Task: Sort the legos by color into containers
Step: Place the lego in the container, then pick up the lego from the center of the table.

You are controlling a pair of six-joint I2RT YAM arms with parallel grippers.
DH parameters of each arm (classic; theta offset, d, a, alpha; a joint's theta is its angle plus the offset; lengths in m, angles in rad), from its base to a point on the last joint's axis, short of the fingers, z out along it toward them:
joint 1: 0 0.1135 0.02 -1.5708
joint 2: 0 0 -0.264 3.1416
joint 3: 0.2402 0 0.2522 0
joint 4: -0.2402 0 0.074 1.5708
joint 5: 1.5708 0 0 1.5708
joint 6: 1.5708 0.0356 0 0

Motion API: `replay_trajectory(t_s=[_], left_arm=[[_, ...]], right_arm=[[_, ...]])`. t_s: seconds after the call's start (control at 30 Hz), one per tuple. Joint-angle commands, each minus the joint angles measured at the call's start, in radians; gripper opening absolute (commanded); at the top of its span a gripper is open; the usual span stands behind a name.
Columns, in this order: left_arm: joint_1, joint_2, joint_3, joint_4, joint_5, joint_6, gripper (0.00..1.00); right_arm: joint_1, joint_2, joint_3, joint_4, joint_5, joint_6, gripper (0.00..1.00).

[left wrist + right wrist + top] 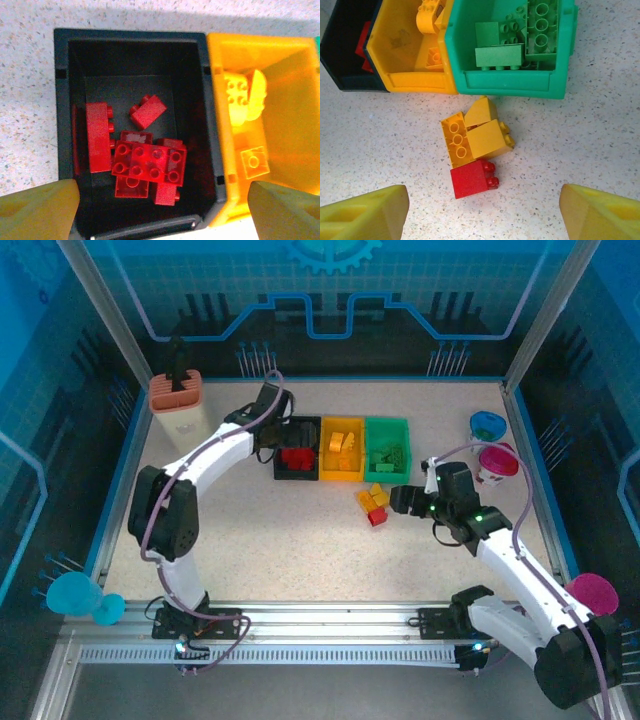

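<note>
Far left at the back of the desk (300,540) stands a tall beige box (178,405). Next along, the left end effector (162,190) hangs right over the black bin (62,100), its fingers (37,207) spread wide and holding nothing at all. Down inside that bin lies a heap of red bricks (150,160), some studs up, some on their sides.

Touching its right wall is the yellow bin (220,100), with yellow bricks (240,97) piled at the far end and one flat on the floor. Pressed against that one, the green bin (510,82) has green bricks (500,55) in it.

Just in front of the seam between the yellow and green bins, a loose pile sits on the desk: a few yellow pieces (480,132) huddled together, with one red brick (470,181) touching their near side, studs pointing right.

The right end effector (480,200) hovers by that pile, on its right in the overhead view, jaws wide apart and empty, the pile lying ahead of the fingertips.

Far right at the back, a blue cup (487,425) and a pink cup (497,462) stand close together.
</note>
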Motion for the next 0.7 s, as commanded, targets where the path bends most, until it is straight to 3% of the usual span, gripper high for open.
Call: replay_trajectory(t_s=[0.0, 0.33, 0.67], left_arm=[[0.001, -0.134, -0.034, 0.006, -0.022, -0.002, 0.89], [-0.015, -0.429, -0.254, 0.075, -0.003, -0.001, 0.89], [-0.048, -0.635, -0.432, 0.083, -0.005, -0.014, 0.89]], right_arm=[[0.032, 0.01, -0.012, -0.02, 0.047, -0.015, 0.8], [0.142, 0.143, -0.003, -0.025, 0.096, -0.038, 0.81], [0.253, 0.417, 0.079, 0.017, 0.18, -0.042, 0.79]])
